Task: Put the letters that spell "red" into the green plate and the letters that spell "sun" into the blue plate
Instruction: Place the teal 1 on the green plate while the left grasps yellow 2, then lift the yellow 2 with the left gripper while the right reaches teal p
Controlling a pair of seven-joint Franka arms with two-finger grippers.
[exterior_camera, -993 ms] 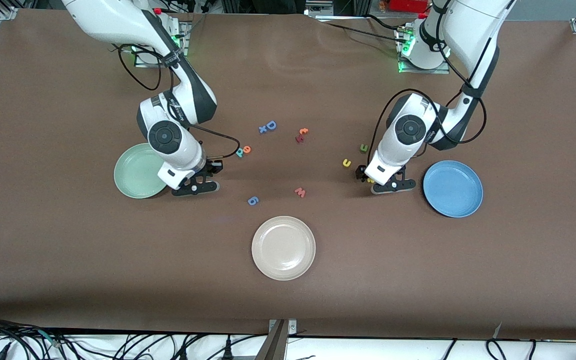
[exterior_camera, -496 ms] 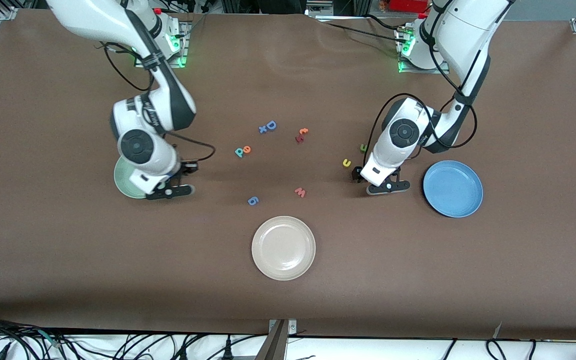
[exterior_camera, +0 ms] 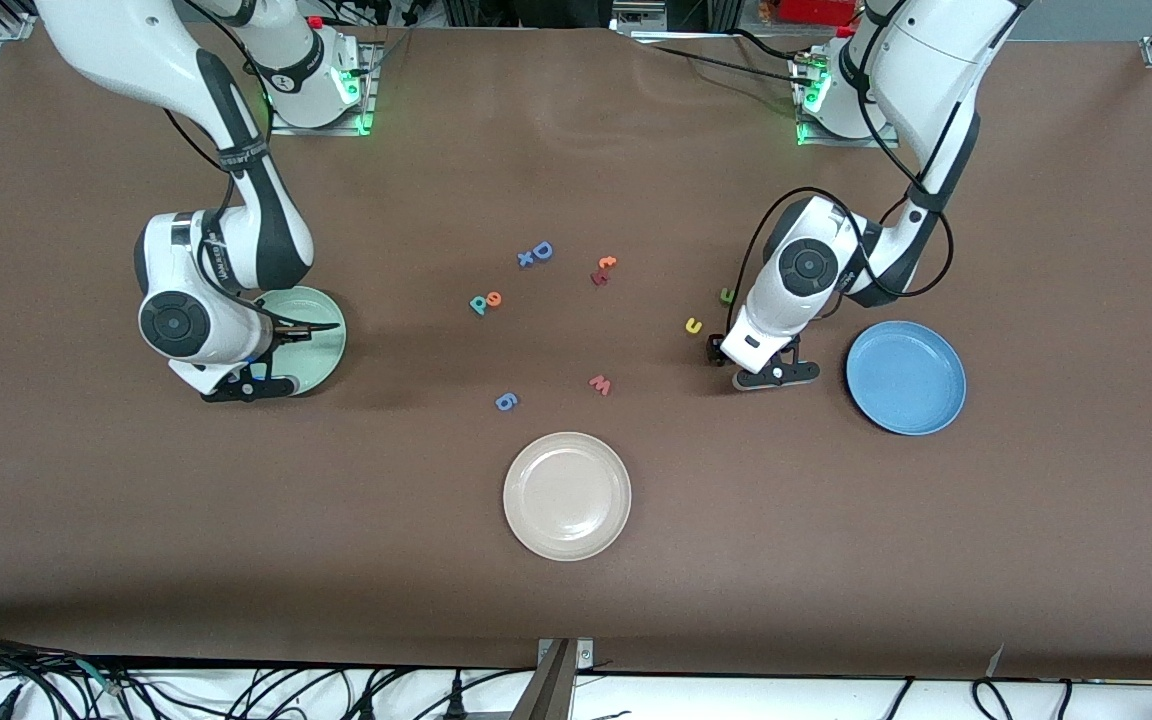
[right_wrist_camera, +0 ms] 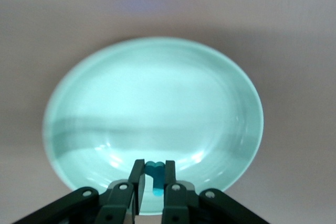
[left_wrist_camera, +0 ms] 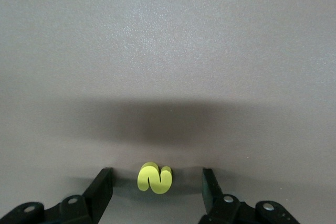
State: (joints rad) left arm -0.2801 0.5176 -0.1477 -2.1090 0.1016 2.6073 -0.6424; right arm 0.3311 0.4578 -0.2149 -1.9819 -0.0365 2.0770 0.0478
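Note:
My right gripper is shut on the thin teal "r" and hangs over the green plate, just inside its rim. The left gripper is down at the table beside the blue plate. Its fingers stand open on either side of the yellow "s", with a gap on both sides. On the table lie the yellow "u", the green "n", the teal "d" and the orange "e".
A beige plate sits nearest the front camera. Loose letters in the middle: a blue "D" with a small blue "x", a red-orange pair, a red "w" and a blue "g".
The right arm has carried the teal "r" toward its own end of the table, to above the green plate. The left gripper has settled around the "s" and its fingers have narrowed.

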